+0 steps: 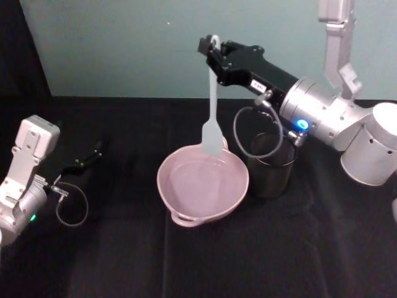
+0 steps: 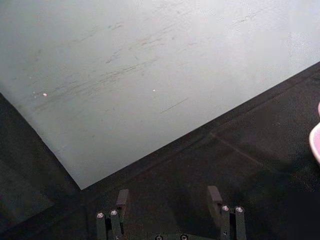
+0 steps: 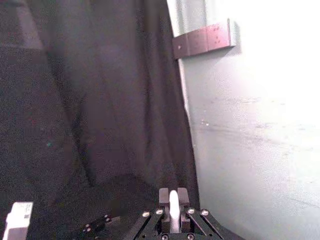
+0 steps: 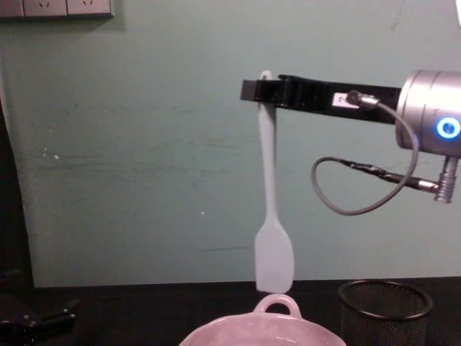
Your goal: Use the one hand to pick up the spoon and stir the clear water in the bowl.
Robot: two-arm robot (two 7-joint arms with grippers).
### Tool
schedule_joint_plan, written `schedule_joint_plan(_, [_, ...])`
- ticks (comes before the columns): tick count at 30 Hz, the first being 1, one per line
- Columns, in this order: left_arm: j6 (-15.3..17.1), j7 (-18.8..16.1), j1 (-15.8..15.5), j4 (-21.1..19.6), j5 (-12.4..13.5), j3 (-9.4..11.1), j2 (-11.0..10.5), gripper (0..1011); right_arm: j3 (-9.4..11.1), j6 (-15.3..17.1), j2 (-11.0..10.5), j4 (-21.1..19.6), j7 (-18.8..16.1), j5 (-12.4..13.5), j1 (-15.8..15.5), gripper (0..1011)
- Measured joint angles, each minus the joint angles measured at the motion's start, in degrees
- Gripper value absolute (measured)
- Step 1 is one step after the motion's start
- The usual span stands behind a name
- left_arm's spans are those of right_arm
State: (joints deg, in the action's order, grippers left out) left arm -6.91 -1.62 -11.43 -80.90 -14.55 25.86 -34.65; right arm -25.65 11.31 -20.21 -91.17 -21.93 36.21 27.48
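- While gripping the handle tip, the black slim right gripper (image 1: 213, 51) dangles the long translucent white spoon (image 1: 212, 118) vertically.
- Below it sits the glossy pale pink bowl (image 1: 175, 194).
- Left gripper (image 2: 169, 199) rests open, well apart.

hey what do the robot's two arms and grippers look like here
The right gripper is slim and black with a small white label, on a silver cylindrical wrist with a blue glowing ring and looping grey cable. The left gripper is black, on a pale grey arm with a thin cable loop.
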Motion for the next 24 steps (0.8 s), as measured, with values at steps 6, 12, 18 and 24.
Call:
schedule_joint_plan(6, [0.00,0.00,0.00,0.00,0.00,0.00,0.00,1011,2.31,-0.68,-2.00,-1.39,1.51,1.16,-1.11,107])
schedule_joint_plan(12, [0.00,0.00,0.00,0.00,0.00,0.00,0.00,1011,5.72,-1.09,-4.96,-3.25,3.66,1.93,-3.51,107])
schedule_joint_plan(18, [0.00,0.00,0.00,0.00,0.00,0.00,0.00,1011,9.10,-2.10,-7.26,-3.66,5.12,2.44,-6.26,107])
schedule_joint_plan(24, [0.00,0.00,0.00,0.00,0.00,0.00,0.00,1011,11.12,-5.46,-6.88,-0.62,3.35,4.59,-7.89,107])
